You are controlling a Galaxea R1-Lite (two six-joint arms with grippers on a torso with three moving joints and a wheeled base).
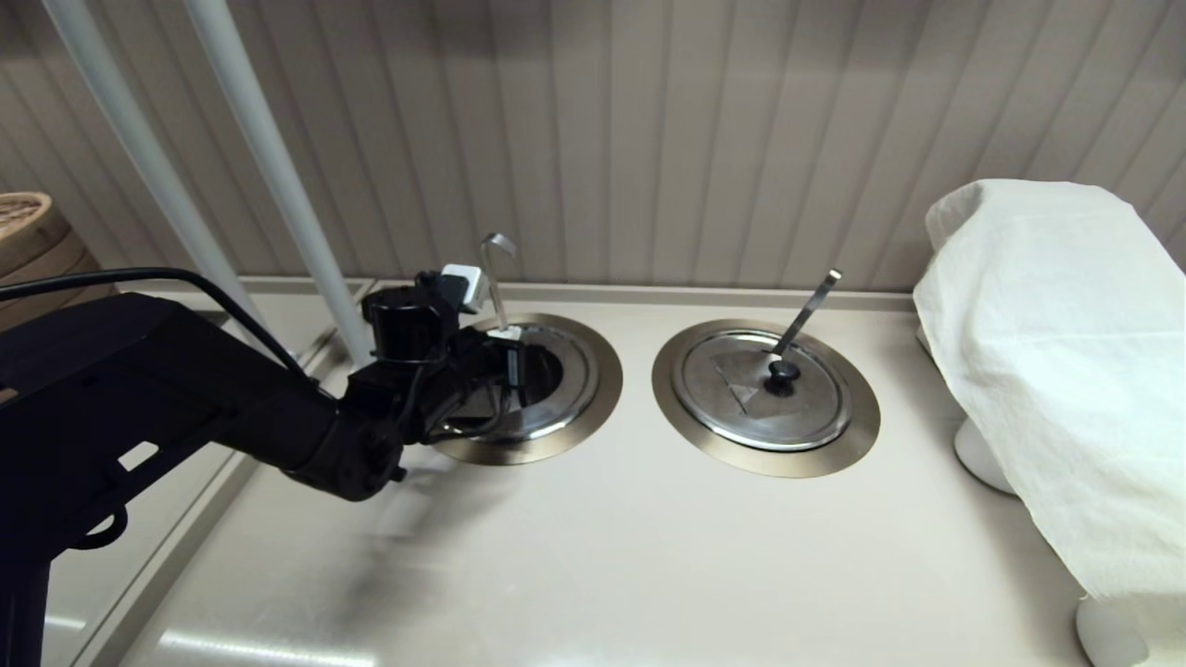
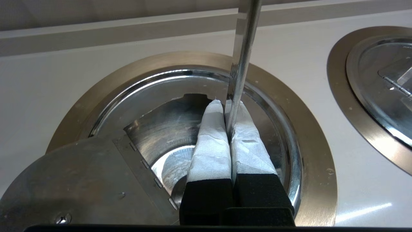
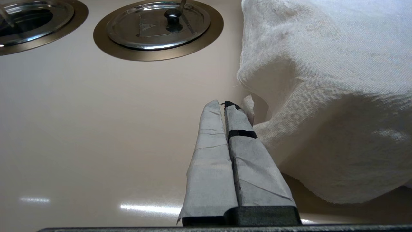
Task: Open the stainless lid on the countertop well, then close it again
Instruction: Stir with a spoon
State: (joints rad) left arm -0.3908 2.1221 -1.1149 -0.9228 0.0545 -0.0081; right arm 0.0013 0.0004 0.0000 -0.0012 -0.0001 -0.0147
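Observation:
The countertop well (image 1: 593,408) lies at the left, ringed by its bronze-grey flange (image 2: 309,135), and its steel inside shows. The stainless lid (image 2: 70,183) is swung open on its hinge, dull underside and a screw facing the left wrist camera. In the head view the arm hides it. My left gripper (image 1: 508,345) hangs over the open well, fingers (image 2: 212,145) pressed together. The hook-tipped ladle handle (image 1: 498,269) runs down along the seam between the tips (image 2: 239,74). Whether it is clamped I cannot tell. My right gripper (image 3: 223,103) is shut on nothing, low over the counter, outside the head view.
The twin lid (image 1: 764,389) with its straight flat-tipped handle (image 1: 811,310) sits closed in the right ring. A white cloth (image 1: 1056,352) covers something tall at the right. Two white poles (image 1: 269,167) rise behind the left arm, and a bamboo steamer (image 1: 28,241) stands far left.

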